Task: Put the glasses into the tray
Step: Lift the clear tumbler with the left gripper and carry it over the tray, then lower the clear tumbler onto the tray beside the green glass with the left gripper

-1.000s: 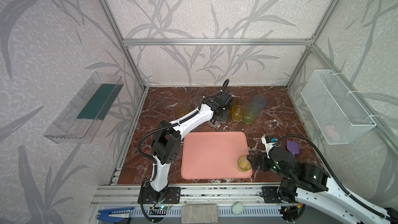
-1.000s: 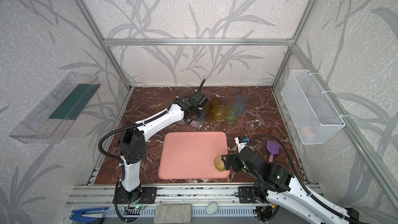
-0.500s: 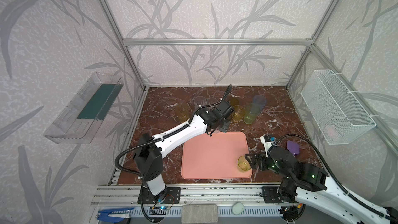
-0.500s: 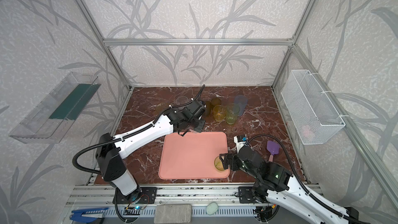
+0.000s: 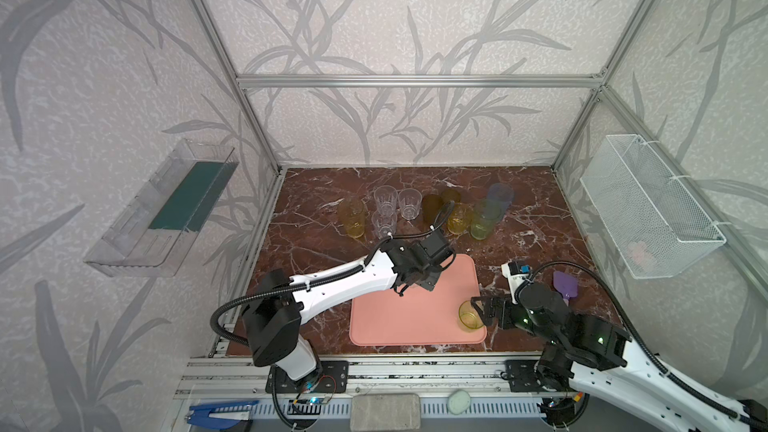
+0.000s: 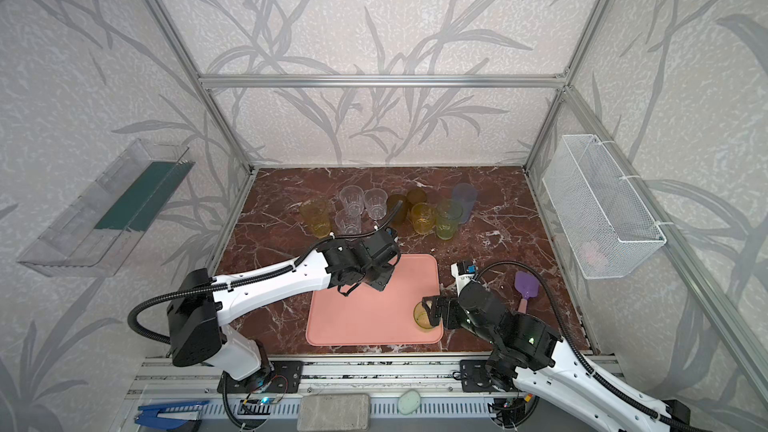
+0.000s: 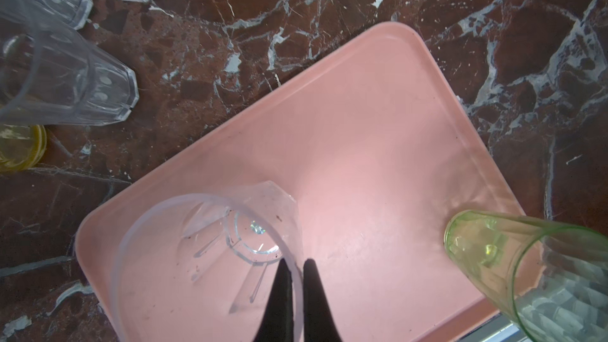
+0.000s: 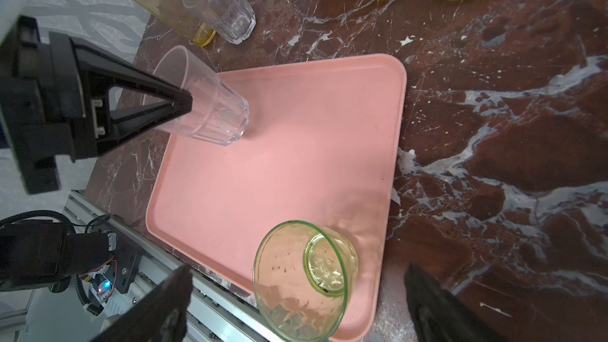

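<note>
— Marble tabletop (image 5: pixel 519 222), dark red, veined white. What does your left gripper (image 7: pixel 295 263) carry?
— It is pinching the rim of a clear faceted glass (image 7: pixel 210 251), one finger inside, one outside. A rim pinch likely leaves the base free for setting down. The glass hangs tilted over the tray (image 5: pixel 407 317) near its 12 o'clock edge; whether it touches, cannot tell.
— And your right gripper (image 8: pixel 297 271)?
— Spread wide, either side of the yellow-green glass (image 5: pixel 468 317), touching neither wall. That glass stands on the tray at 5 o'clock. Filling edges probably keeps your middle free. Other glasses (image 5: pixel 415 209) cluster at 12 o'clock, off the tray.
</note>
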You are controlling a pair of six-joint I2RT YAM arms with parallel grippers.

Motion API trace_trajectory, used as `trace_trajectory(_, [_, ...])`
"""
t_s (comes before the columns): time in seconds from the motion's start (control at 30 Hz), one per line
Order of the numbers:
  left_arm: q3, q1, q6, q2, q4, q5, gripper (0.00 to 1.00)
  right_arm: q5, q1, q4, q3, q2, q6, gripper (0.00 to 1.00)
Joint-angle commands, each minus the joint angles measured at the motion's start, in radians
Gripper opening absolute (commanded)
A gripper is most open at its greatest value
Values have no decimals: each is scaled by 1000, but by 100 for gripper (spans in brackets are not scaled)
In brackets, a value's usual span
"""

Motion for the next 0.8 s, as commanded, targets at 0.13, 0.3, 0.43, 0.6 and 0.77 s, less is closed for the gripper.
trace_trajectory(0.13, [-14,-55,-47,-31,21,-20,0,-16,-9,25,-10,-5,21,99])
trace_trajectory(0.3, [-20,-91,-40,-37,31,1,0,-25,-11,30,-11,-8,31,99])
trace_trajectory(0.43, [-33,-117,-51,-32,25,9,0,-33,-12,30,-21,-18,42,99])
trace_trajectory(0.6, [-68,-153,-81,-33,47,26,0,-36,-12,31,-40,-43,56,99])
trace_trajectory(0.77, [-109,-181,-103,-42,102,45,0,-44,-14,22,-50,-60,57,99])
